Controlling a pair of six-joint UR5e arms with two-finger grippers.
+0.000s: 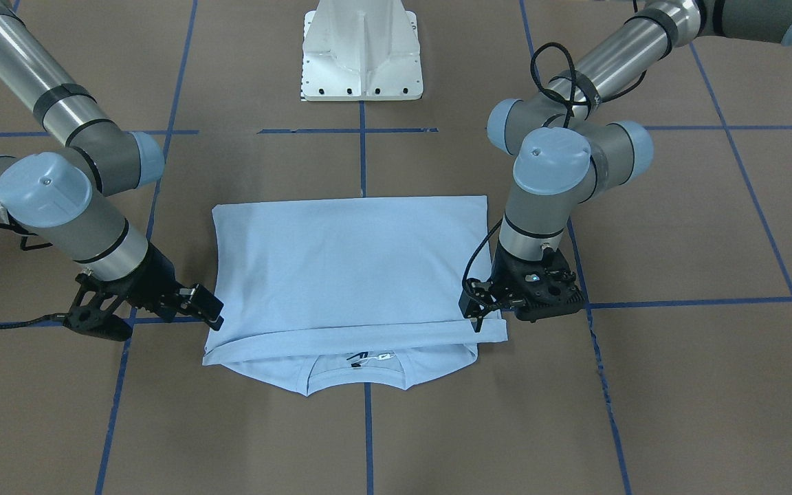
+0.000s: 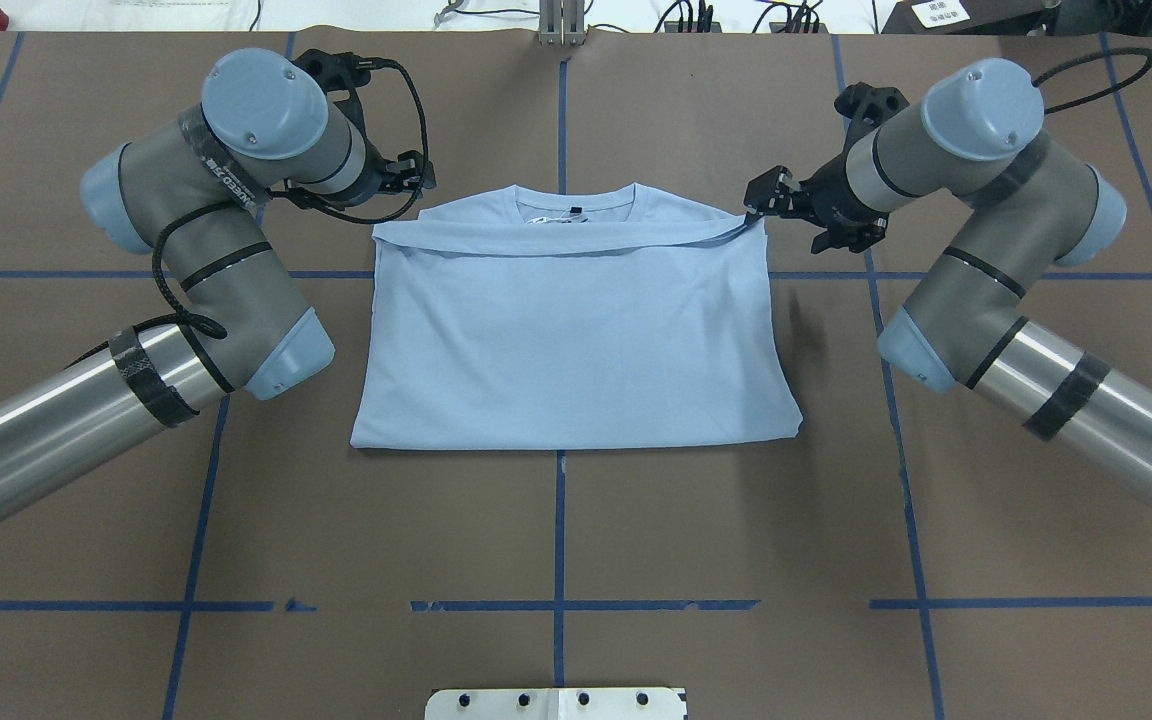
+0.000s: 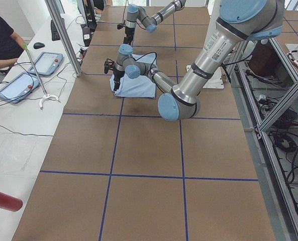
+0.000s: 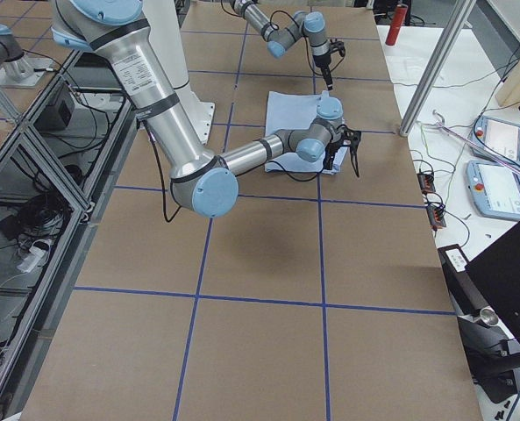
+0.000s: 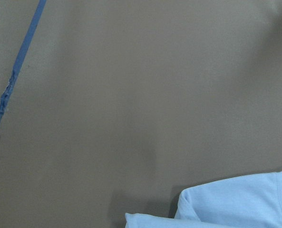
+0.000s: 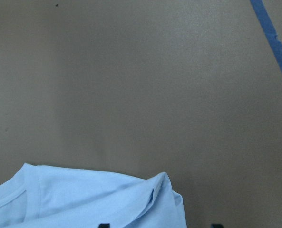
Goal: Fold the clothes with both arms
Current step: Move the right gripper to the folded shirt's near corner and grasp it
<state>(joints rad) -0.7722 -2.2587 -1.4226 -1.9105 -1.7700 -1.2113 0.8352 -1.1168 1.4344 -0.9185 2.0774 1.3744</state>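
Across the middle of the brown paper-covered table (image 2: 576, 540), the pale light-blue short-sleeved T-shirt (image 2: 576, 340) lies flat and doubled over. Its hem edge runs as a straight band just short of the round collar (image 2: 576, 203), which peeks out on the side far from the robot with its label and white tag (image 1: 382, 357) showing. The crease of that fold faces the robot's white pedestal base (image 1: 361, 62).

Both black cabled hands sit low at the two ends of the hem band. The right hand (image 2: 758, 208) is at the band's corner on its side. Its wrist view shows two dark fingertips (image 6: 103, 224) set wide apart, with the cloth corner lying slack between and ahead of them, so it grips nothing. The left hand (image 1: 476, 320) hangs over the opposite corner with a thin finger pointing down, touching or somewhere above the cloth. Whether it is parted or closed I cannot tell, and its wrist view shows only the table and the shirt's corner.

I judge the lengthwise fold, hem to collar, as laid, and the letting go as done on the right, though for the left hand I cannot be sure. Next would be moving the right hand, already clear, to the shirt's corner at the crease. Then come fresh grips for a second fold, probably across the width, with both arms moving in step so the edges line up.
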